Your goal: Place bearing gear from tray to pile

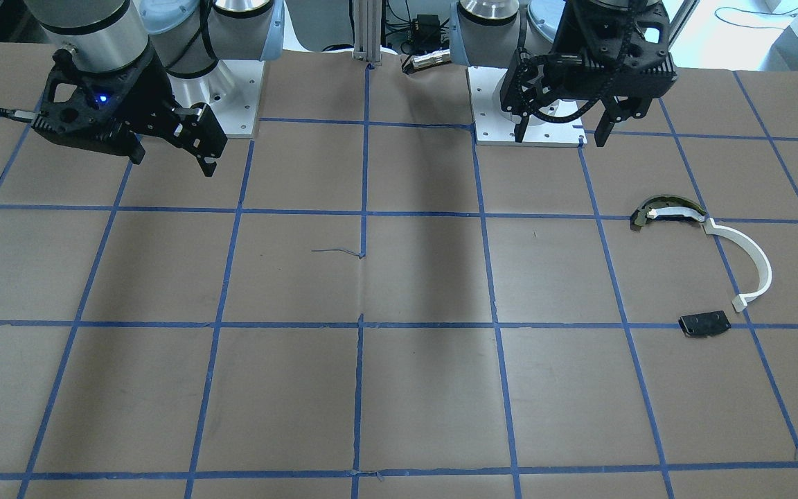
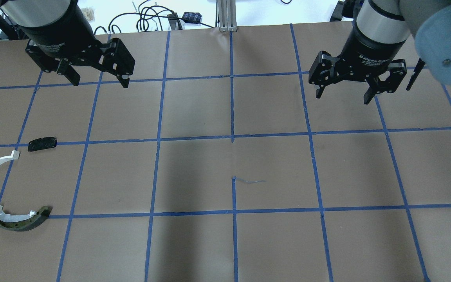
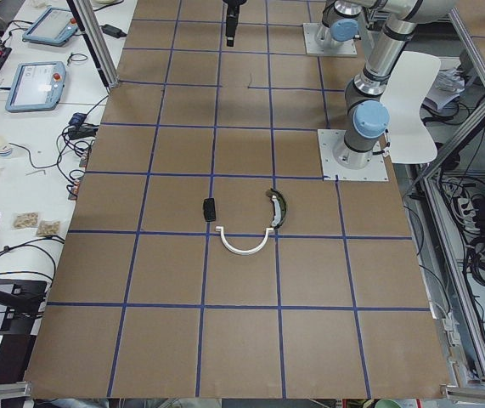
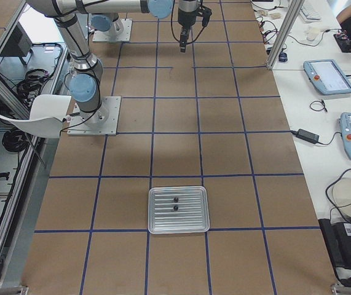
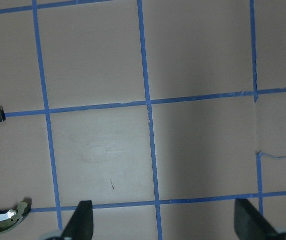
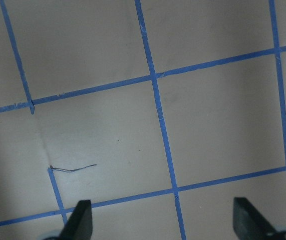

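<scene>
A: Grippers first.

B: Left gripper (image 2: 100,83): jaws spread wide, nothing between them. It hangs above the table (image 2: 194,172), over the table's half on the robot's left, off the surface. Right gripper (image 2: 343,98): also spread and empty, above the table's other half.

A: The task's part?

B: Tray (image 4: 160,216) lies flat near the table's end on the robot's right, about midway across the table's width. Two small dark parts (image 4: 175,200) are in it, one just beside the other. Too small to tell more.

A: And the pile (image 3: 244,252)?

B: Toward the table's end on the robot's left. Three pieces, all flat on the table. The white half-ring strip (image 1: 763,265) is an open arc. The curved dark-and-yellowish piece (image 2: 22,225) touches one end of it. The flat black plate (image 2: 42,143) lies just beside the other end, not touching. Holes in the plate show faintly.

A: Grippers relative to the pieces?

B: Both are well apart from the pile and the tray.
</scene>
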You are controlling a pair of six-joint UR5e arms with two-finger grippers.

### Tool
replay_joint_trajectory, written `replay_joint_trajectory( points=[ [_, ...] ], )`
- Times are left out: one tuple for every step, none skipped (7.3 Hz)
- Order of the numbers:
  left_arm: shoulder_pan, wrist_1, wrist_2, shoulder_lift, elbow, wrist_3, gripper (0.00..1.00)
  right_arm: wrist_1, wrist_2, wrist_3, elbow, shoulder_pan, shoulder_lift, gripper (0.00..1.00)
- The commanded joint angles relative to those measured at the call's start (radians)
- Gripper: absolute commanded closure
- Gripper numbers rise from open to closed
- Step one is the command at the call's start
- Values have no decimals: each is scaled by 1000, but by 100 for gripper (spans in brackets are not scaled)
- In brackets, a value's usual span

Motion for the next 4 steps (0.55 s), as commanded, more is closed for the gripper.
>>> replay_joint_trajectory(
  points=[
    [0, -1, 0, 0, 0, 0, 0, 1, 2, -2, 0, -1, 0, 0],
    [0, -2, 0, 0, 0, 0, 0, -5, 4, 1, 3, 0, 0, 0],
    [0, 0, 0, 0, 0, 0, 0, -2, 1, 0, 3, 0, -2, 0],
    [0, -1, 2, 0, 0, 0, 0, 6, -8, 6, 11, 3, -2, 0]
  ],
)
